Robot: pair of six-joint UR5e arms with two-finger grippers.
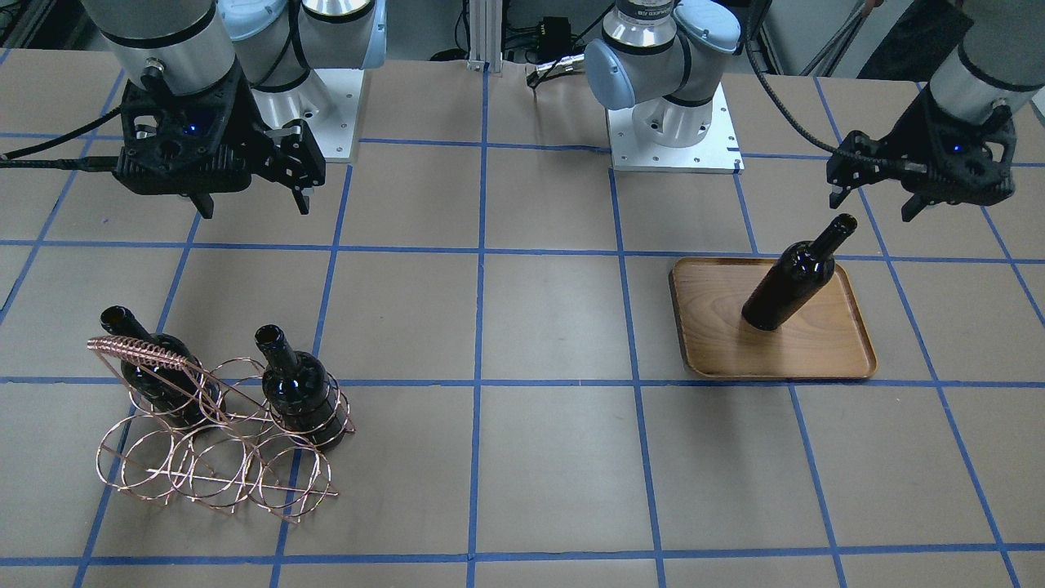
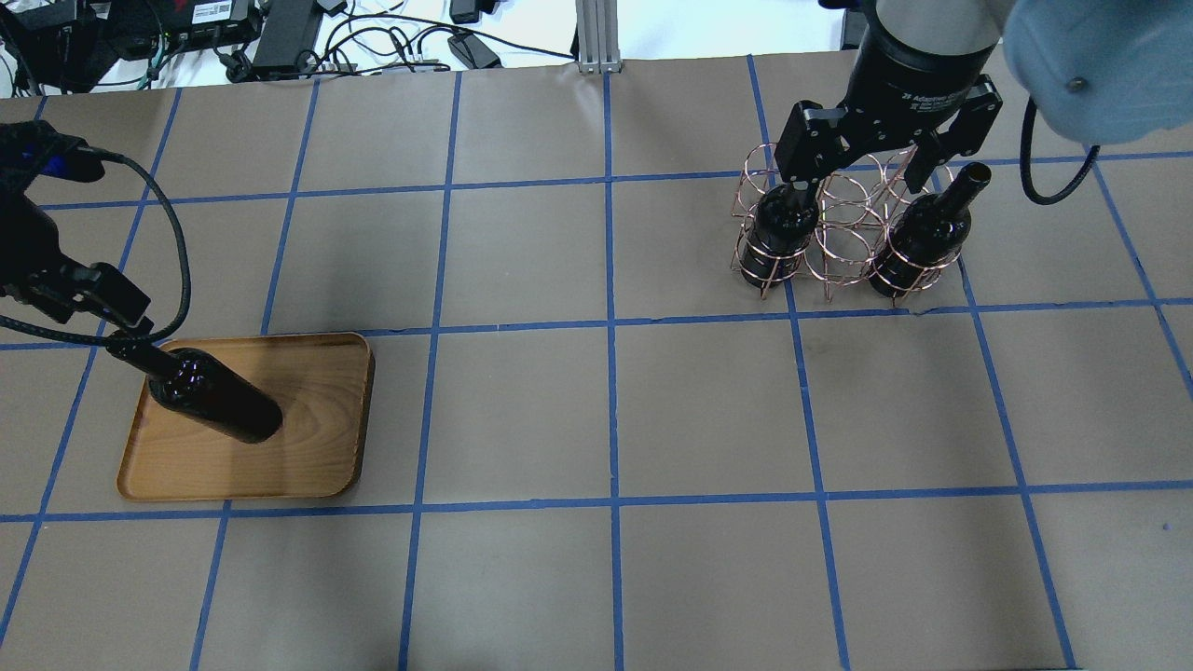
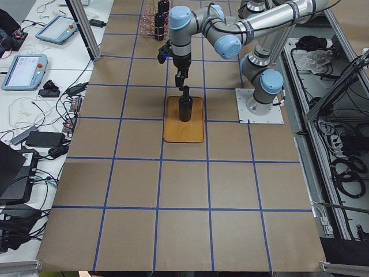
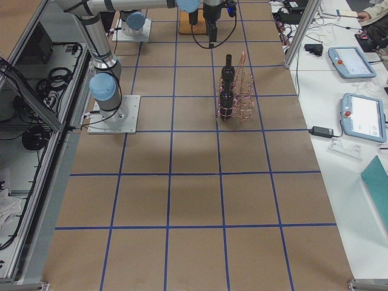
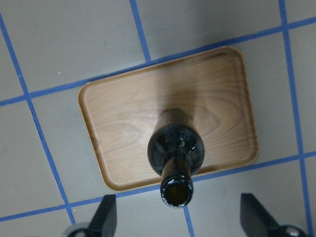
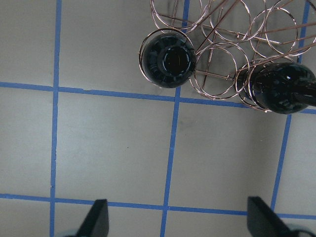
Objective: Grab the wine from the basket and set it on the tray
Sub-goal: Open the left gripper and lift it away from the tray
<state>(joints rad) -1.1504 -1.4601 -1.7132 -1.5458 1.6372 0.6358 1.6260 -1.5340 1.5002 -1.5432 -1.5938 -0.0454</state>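
One wine bottle (image 1: 792, 282) stands upright on the wooden tray (image 1: 816, 343); it also shows in the overhead view (image 2: 219, 405) and the left wrist view (image 5: 176, 153). My left gripper (image 1: 872, 206) is open and empty, just above and clear of its neck; its fingers (image 5: 106, 217) flank the bottle's mouth from above. Two more bottles (image 1: 155, 367) (image 1: 298, 392) stand in the copper wire basket (image 1: 212, 441). My right gripper (image 1: 253, 204) is open and empty, high above the table on the robot's side of the basket. The right wrist view shows both bottles (image 6: 168, 59) (image 6: 284, 86).
Brown paper with a blue tape grid covers the table. The arm bases (image 1: 673, 122) stand at the robot's edge. Several basket rings (image 2: 843, 233) hold nothing. Cables and tablets lie off the table's far side (image 3: 26, 69).
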